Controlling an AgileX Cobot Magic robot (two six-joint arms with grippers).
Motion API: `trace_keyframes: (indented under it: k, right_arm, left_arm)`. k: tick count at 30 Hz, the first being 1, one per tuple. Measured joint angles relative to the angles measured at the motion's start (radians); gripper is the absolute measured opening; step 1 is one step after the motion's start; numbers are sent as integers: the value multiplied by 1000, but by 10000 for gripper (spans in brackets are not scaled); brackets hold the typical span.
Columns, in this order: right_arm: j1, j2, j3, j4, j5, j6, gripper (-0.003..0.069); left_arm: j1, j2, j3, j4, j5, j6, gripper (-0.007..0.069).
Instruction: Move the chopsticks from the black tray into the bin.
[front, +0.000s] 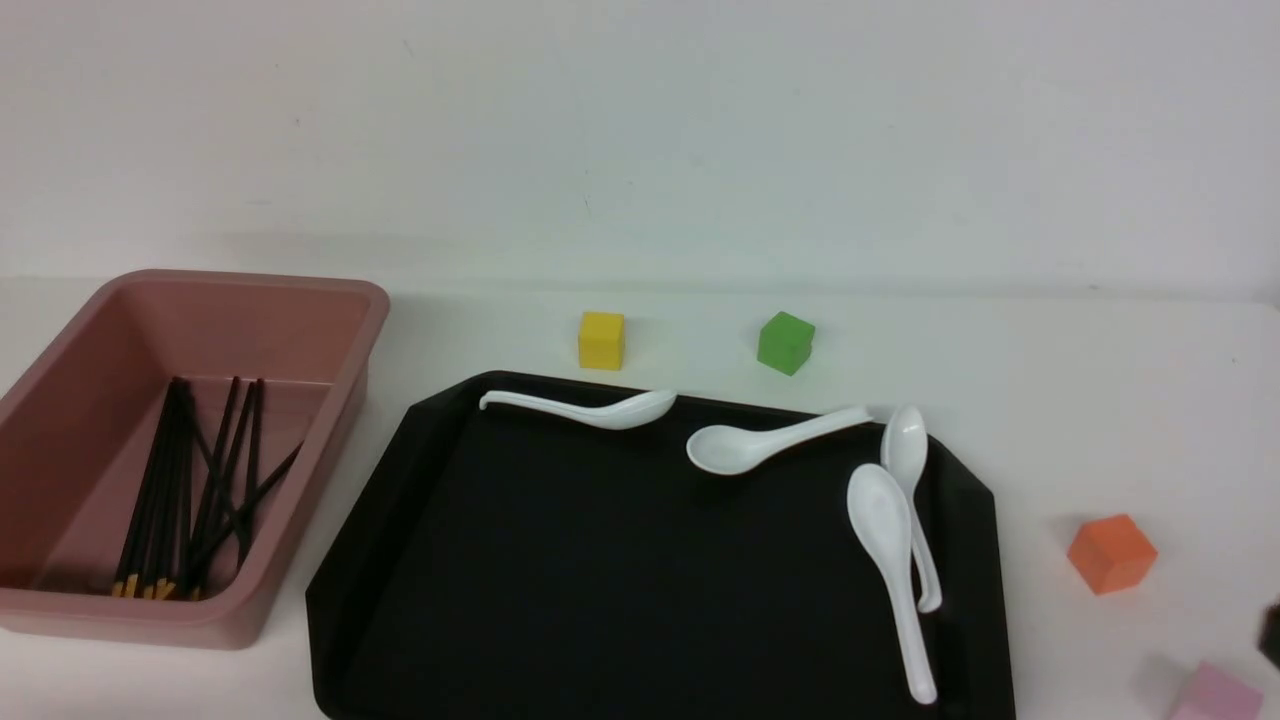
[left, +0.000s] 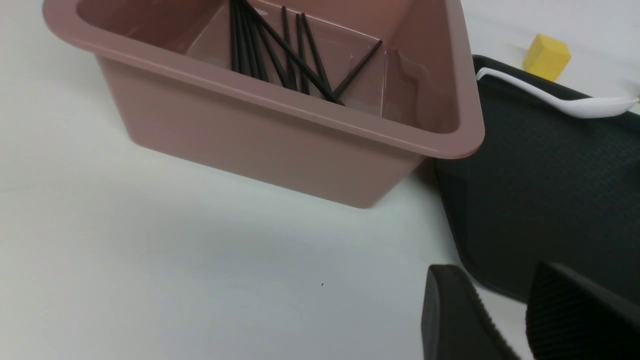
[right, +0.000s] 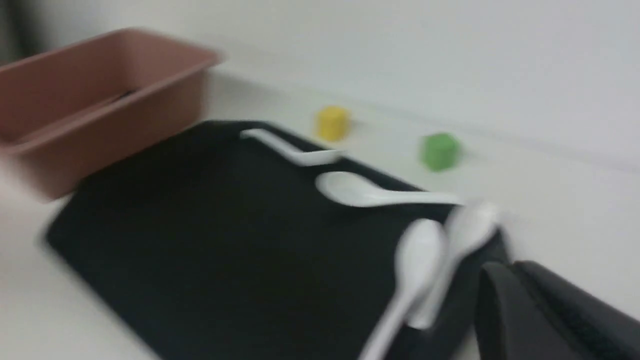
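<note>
- Lying in a loose, crossing bundle, the chopsticks (front: 160, 490) are inside the bin (front: 255, 325); none shows on the visible part of the black tray (front: 640, 580), so the transfer looks finished.
- They are probably light, stiff and smooth, apt to roll or slip; any regrasp would suit a pinch near mid-length.
- The left gripper (left: 492, 267) stands partly open with nothing between its fingertips.
- The right gripper (right: 507, 264) has its fingertips close together and holds nothing visible; blur leaves it unclear whether they meet.
- The front view shows the sticks' yellow-orange tips, which the bin's wall hides from the left wrist view; the right wrist view catches only a dark sliver over the rim.
</note>
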Motion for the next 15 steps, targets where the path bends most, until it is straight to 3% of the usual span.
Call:
trace_keyframes:
  k: [7,15]
  right_arm:
    - [-236,-210,194,7,-9,1,33]
    - [-306,-242,266,14,52,4,40]
  left_arm:
    - [0,0,0,0,0,0,239]
    - [0,0,0,0,0,0,239]
